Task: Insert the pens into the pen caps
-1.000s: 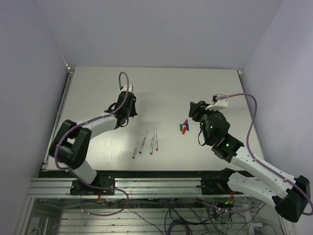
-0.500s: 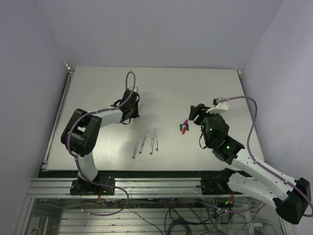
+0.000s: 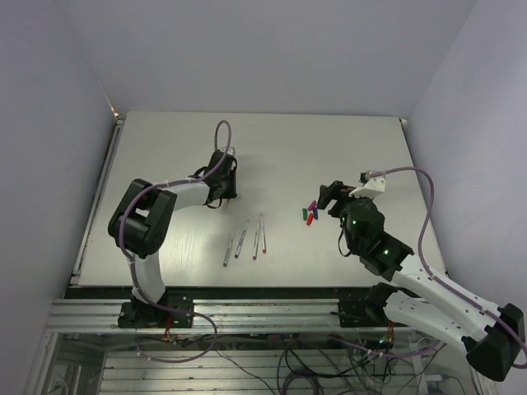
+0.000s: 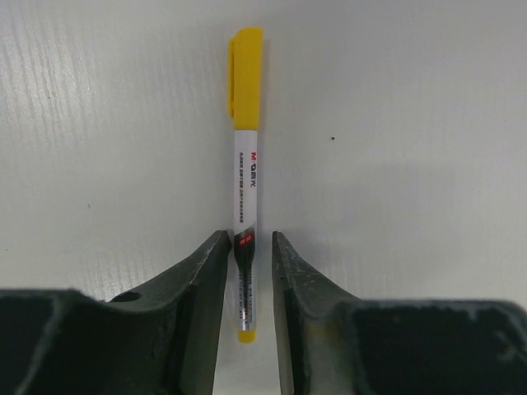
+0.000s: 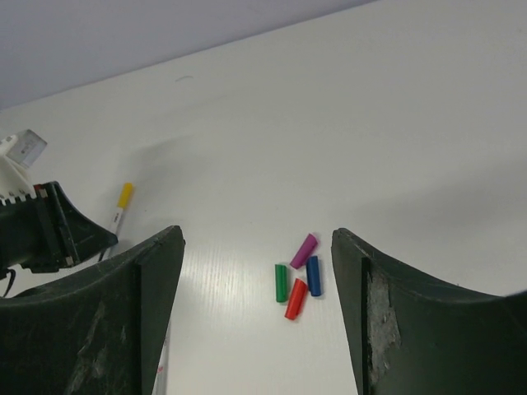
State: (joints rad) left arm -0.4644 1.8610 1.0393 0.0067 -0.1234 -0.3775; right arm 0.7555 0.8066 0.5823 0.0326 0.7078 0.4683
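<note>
So one down by the looks of it: the yellow pen (image 4: 244,164) is lying flat on the table (image 3: 329,148) with its yellow cap (image 4: 246,78) already seated on the end. The left end effector (image 4: 250,243) sits straddling the bare end of the barrel. Its jaws stand a touch wider than the pen with a sliver of gap on one side, so I read that as released, not clenched. The pen's parked a bit farther back and to the left of the other four pens (image 3: 241,239), which lie uncapped in a loose row near the middle-front of the table. The leftover caps (image 5: 296,276), purple, green, red and blue, are bunched together off to the right of those pens. The right end effector (image 5: 255,239) hangs just beside them, spread wide with nothing in it. My guess is we're between pens. The next move needs the right side to drop onto a single cap without nudging its neighbours (they're nearly touching, so that's fiddly). The left side then has to lift off and go get the pen whose tip matches.
</note>
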